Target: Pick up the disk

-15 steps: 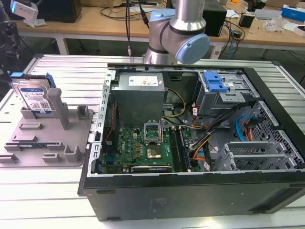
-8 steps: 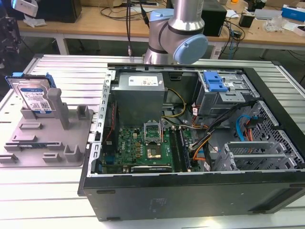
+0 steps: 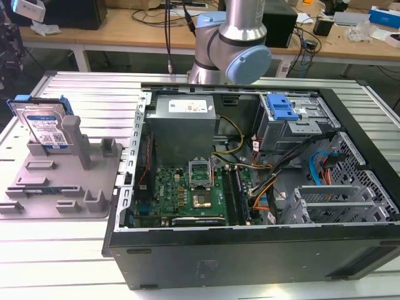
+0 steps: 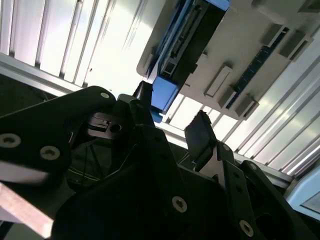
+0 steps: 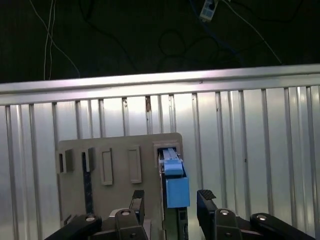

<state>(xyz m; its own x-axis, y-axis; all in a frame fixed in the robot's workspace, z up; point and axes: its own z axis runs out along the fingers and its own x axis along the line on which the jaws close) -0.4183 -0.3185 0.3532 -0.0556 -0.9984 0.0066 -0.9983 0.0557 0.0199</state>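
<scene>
While the pincer (image 5: 171,198) hangs spread, the disk (image 5: 177,189) stands apart, facing its gap.

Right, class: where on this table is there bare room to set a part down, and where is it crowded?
Bare table: the strip before the grey holder tray at the exterior view's lower left, and the patch behind the tray. Crowded: the tray around the upright disk, and inside the computer case.

The disk (image 3: 45,122) is standing upright in the holder tray (image 3: 69,194), with open air lying above its top edge. The tray's post (image 3: 70,134) is crowding one face, and the computer case (image 3: 250,206) is walling off the exterior view's right. The spread pincer (image 5: 172,197) is hanging above that edge.
</scene>
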